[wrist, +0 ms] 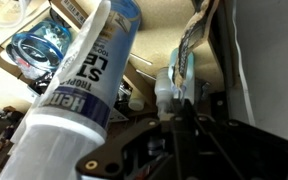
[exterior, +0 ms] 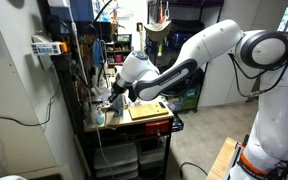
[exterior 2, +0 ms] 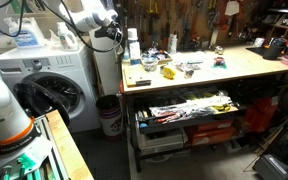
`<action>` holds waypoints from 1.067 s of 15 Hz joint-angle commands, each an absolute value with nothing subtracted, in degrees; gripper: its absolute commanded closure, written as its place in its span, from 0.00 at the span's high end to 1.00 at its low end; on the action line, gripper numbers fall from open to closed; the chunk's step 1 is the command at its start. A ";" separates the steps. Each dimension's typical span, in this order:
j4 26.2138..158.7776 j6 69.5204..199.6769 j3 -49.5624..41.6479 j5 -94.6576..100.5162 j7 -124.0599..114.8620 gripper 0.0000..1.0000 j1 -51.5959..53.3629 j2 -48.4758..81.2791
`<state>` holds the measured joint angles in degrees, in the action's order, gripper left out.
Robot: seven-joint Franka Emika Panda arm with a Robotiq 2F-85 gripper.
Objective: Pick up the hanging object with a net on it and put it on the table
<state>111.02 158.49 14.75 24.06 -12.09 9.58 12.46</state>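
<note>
A white washing machine [exterior 2: 44, 85] stands against the wall, its round door dark. Beside it the white robot arm [exterior: 209, 55] reaches from its base across to the workbench, its elbow high and its wrist bent down toward the cluttered end. The workbench has a pale surface [exterior 2: 234, 68] strewn with small tools and bottles, and below it an open drawer [exterior 2: 189, 105] is packed with hand tools. A bucket [exterior 2: 109, 115] sits on the floor between the washing machine and the bench. In an exterior view a flat wooden board [exterior: 149, 110] lies on the surface, just beside the arm's wrist.

The gripper [exterior: 114, 96] hangs low over the crowded corner of the surface, near the board. From the wrist view its dark linkage shows at the bottom and its fingers are almost together, but I cannot tell whether there is anything between them. Just ahead of it in that view a big white and blue tube [wrist: 79, 80] with printed lettering leans across, and a small clear bottle [wrist: 164, 90] stands behind it.

As for the thing to be fetched, I cannot make out a net for certain. The nearest match is a patterned, mesh-like strip hanging right at the gripper, above the surface.
</note>
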 commanded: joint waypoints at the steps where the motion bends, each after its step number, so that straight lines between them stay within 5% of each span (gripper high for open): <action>1: 112.63 158.69 14.38 24.49 -12.62 0.01 9.45 10.74; 16: 122.12 152.43 14.31 -1.20 3.41 0.01 10.62 1.43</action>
